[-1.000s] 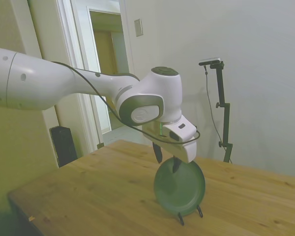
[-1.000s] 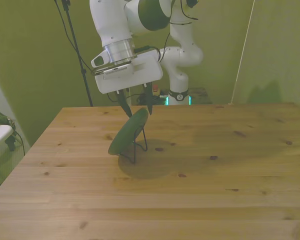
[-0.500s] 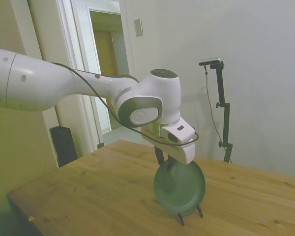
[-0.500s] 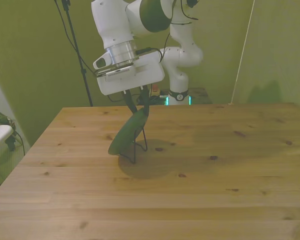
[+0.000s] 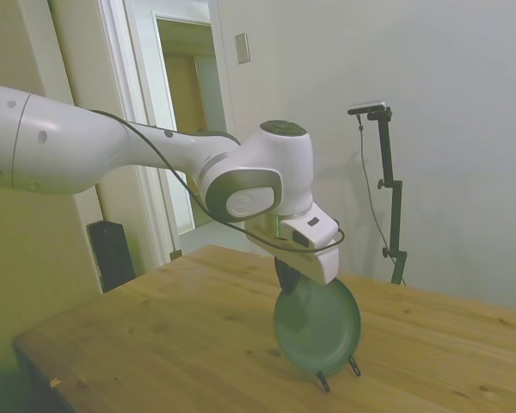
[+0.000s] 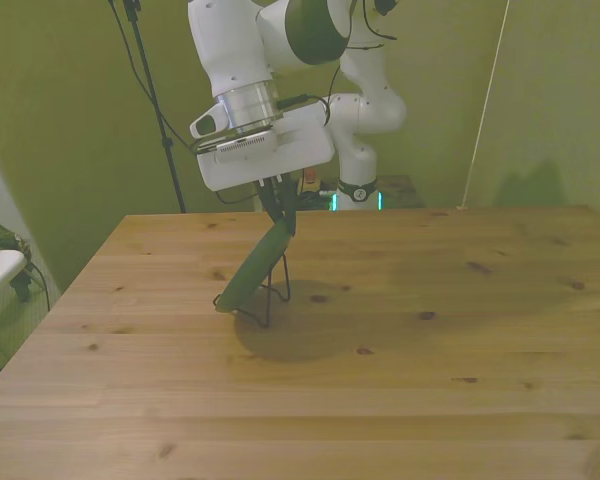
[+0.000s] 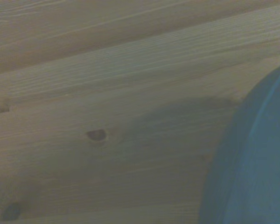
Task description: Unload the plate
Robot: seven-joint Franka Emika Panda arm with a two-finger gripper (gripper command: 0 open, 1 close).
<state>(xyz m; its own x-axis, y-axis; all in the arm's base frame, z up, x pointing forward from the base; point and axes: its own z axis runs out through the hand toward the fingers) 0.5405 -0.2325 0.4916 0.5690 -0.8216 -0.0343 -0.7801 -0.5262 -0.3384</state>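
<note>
One round, dull dark-green dinner plate (image 5: 317,326) is all you have to shift, and in the side view it stands on edge near the middle of the wooden table (image 5: 155,335), propped in a thin black wire stand (image 5: 337,373) whose two feet show just below its lower rim. The white arm's two-finger gripper (image 5: 286,280) sits at the plate's top edge with its dark fingers drawn narrow on either side of the rim, so you appear to have the plate pinched there. In the front view the plate (image 6: 257,268) leans steeply toward the front view's right, its lower edge low by the wire stand (image 6: 273,297) and its top edge caught between the closed-in fingers of the gripper (image 6: 279,219); whether the lower edge is clear of the wire cannot be told. In the wrist view only a blurred blue-green arc of the plate (image 7: 252,163) shows against the table planks (image 7: 107,93). Expect the plate to be stiff, fairly heavy for a rim pinch, smooth enough to slip, and breakable if dropped. Your hold on the top rim is probably the only reachable place, so you would do well to lift it straight out of the wire and keep it from swinging.
</note>
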